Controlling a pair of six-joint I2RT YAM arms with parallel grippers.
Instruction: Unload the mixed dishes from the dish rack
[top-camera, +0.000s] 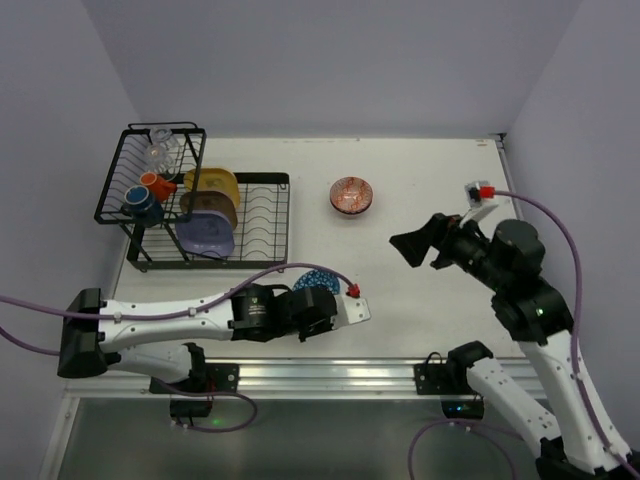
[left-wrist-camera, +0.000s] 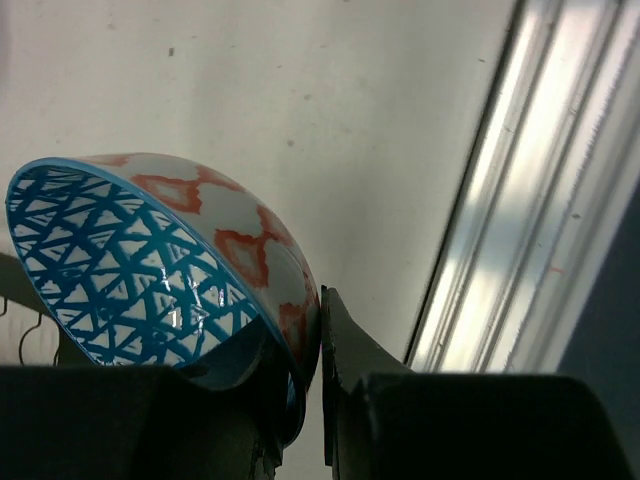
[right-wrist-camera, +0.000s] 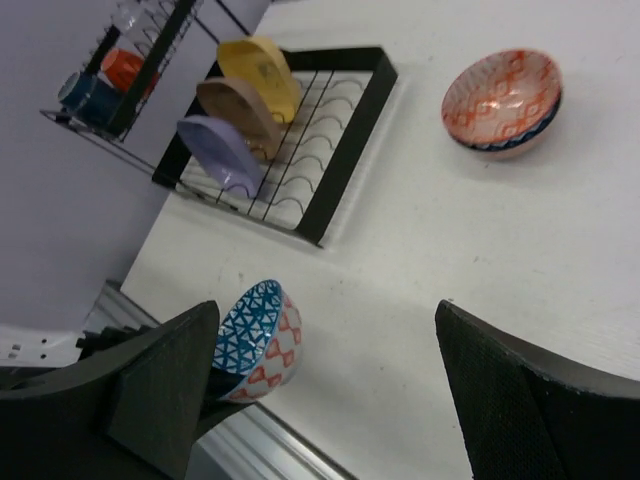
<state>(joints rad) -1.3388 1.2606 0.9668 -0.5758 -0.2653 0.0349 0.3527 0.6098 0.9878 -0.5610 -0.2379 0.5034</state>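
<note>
My left gripper (top-camera: 318, 287) is shut on the rim of a blue-white bowl (left-wrist-camera: 160, 270) with red marks outside, held tilted on its side over the table near the front edge; the bowl also shows in the right wrist view (right-wrist-camera: 258, 335). A reddish bowl (top-camera: 352, 195) sits upright on the table to the right of the dish rack (top-camera: 268, 222). The rack's slotted tray holds yellow (top-camera: 212, 183), tan (top-camera: 210, 207) and lavender (top-camera: 205, 235) plates. The raised basket holds an orange mug (top-camera: 158, 183), a dark mug (top-camera: 141, 203) and clear glasses (top-camera: 160, 150). My right gripper (top-camera: 415, 247) is open and empty, above the table.
A metal rail (left-wrist-camera: 520, 230) runs along the table's front edge, close beside the held bowl. Purple cables trail from both arms. Walls close the table at the back and sides.
</note>
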